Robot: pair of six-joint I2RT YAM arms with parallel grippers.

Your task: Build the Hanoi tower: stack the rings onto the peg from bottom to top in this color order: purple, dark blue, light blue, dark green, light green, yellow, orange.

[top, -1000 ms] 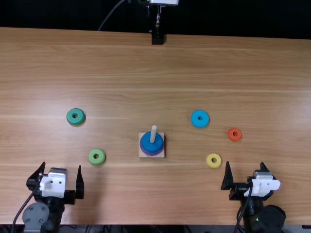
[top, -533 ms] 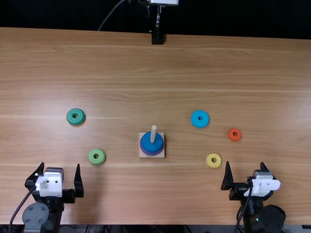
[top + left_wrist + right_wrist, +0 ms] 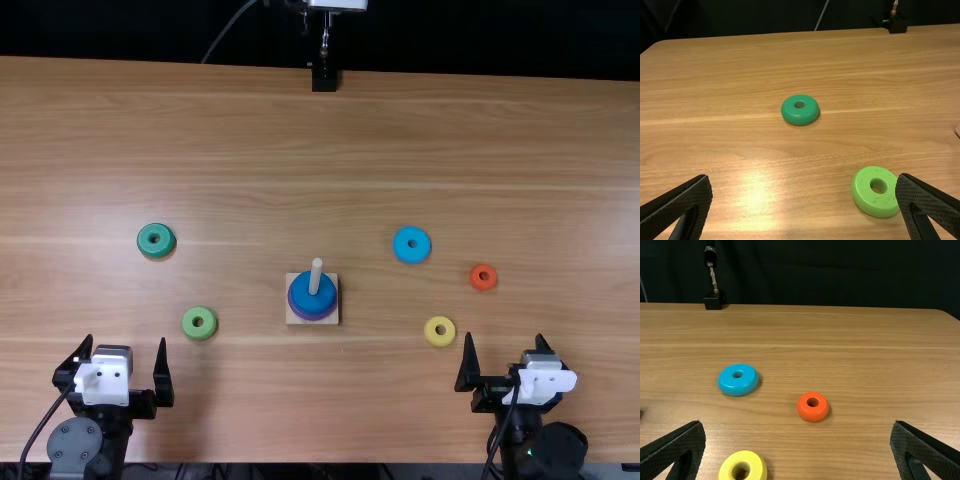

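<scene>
L gripper & R gripper released (fingers wide); dk blue ring on peg.

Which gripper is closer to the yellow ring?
Right: the right gripper is just right of the yellow ring; the left gripper is far left, beyond the peg.

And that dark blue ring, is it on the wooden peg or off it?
It's on: the dark blue ring sits around the peg, whose top pokes out above it.
</scene>
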